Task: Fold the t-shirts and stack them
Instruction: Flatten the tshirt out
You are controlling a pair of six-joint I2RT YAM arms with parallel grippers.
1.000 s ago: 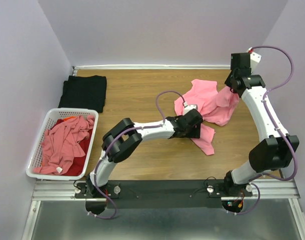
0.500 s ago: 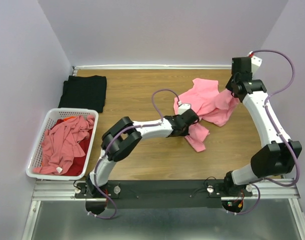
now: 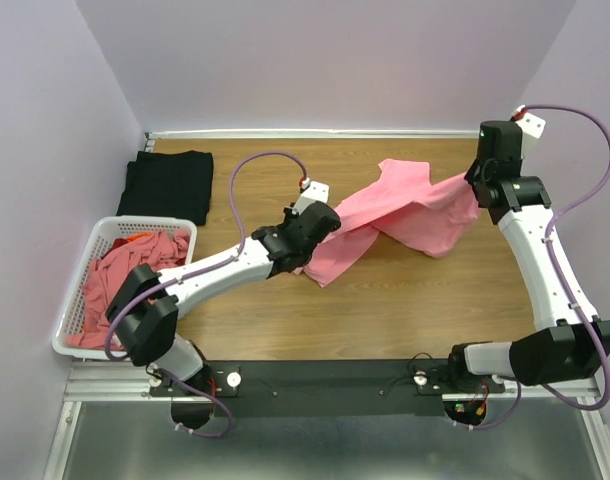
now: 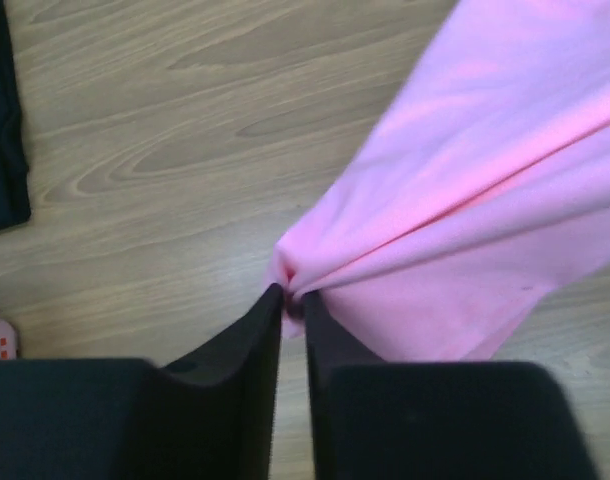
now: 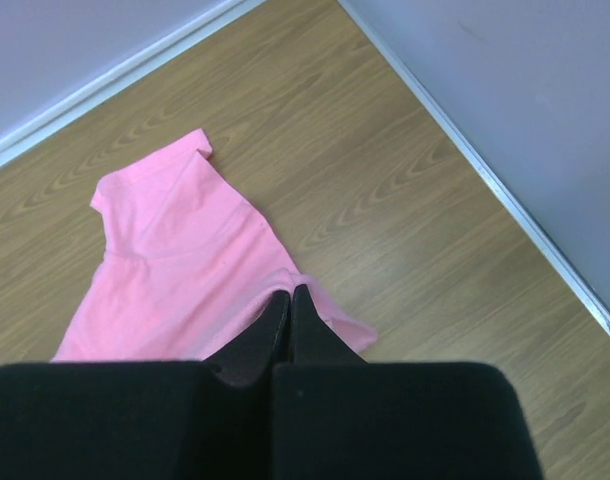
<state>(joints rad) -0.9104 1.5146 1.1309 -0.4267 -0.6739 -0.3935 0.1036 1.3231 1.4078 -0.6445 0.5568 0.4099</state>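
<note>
A salmon-pink t-shirt (image 3: 395, 212) hangs stretched between my two grippers over the middle of the wooden table. My left gripper (image 3: 307, 243) is shut on its left edge; in the left wrist view (image 4: 291, 298) the cloth (image 4: 465, 200) bunches between the jaws. My right gripper (image 3: 473, 190) is shut on its right edge, and the right wrist view (image 5: 289, 293) shows the shirt (image 5: 175, 270) spreading down to the table. A folded black t-shirt (image 3: 169, 183) lies at the back left. More salmon-pink and red shirts (image 3: 133, 285) fill the basket.
A white slatted basket (image 3: 80, 265) stands at the left edge. Lilac walls close the back and both sides. The arm bases and rail (image 3: 325, 378) run along the near edge. The black shirt's edge shows in the left wrist view (image 4: 0, 120).
My left gripper has moved left and back with the shirt's edge, and my right gripper has shifted slightly right. The crumpled shirt is now pulled out into a long stretched band.
</note>
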